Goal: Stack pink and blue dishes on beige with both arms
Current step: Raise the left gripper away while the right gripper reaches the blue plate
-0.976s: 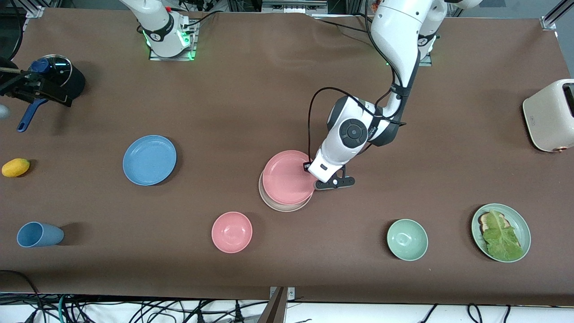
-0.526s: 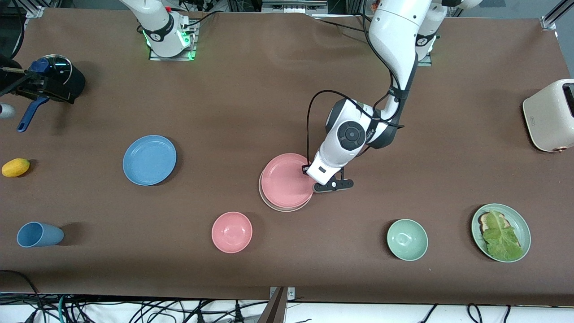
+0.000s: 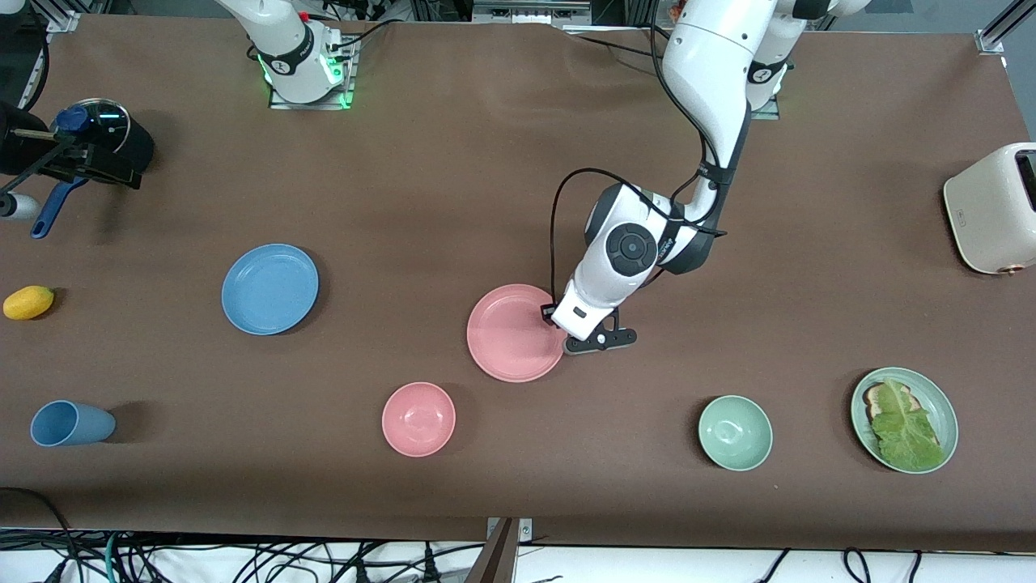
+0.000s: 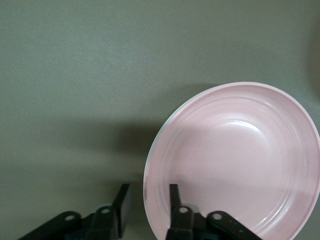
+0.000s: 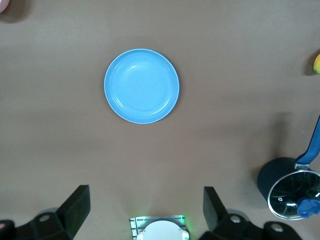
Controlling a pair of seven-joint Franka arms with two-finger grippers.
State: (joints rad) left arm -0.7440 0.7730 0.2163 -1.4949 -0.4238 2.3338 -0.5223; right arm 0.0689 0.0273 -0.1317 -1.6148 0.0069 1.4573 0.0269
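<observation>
The pale pink plate (image 3: 510, 332) (image 4: 240, 160) lies flat at mid-table and covers the beige plate, which is hidden beneath it. My left gripper (image 3: 564, 325) (image 4: 147, 200) is at the plate's edge toward the left arm's end. It is open, one finger inside the rim and one outside, with a gap showing between the outer finger and the rim. The sky blue plate (image 3: 269, 289) (image 5: 141, 86) rests alone toward the right arm's end. My right gripper (image 3: 77, 160) (image 5: 145, 205) hangs open and empty, high over the black pot.
A small pink bowl (image 3: 418, 419) sits nearer the camera than the stack. A blue cup (image 3: 69, 423), a yellow fruit (image 3: 28, 302) and a lidded black pot (image 3: 113, 129) are at the right arm's end. A green bowl (image 3: 735, 432), a lettuce plate (image 3: 948, 405) and a toaster (image 3: 995, 206) are at the left arm's end.
The left gripper brought the pink plate down and slightly toward the camera; the beige rim that showed under it is now fully covered. The right gripper drifted slightly.
</observation>
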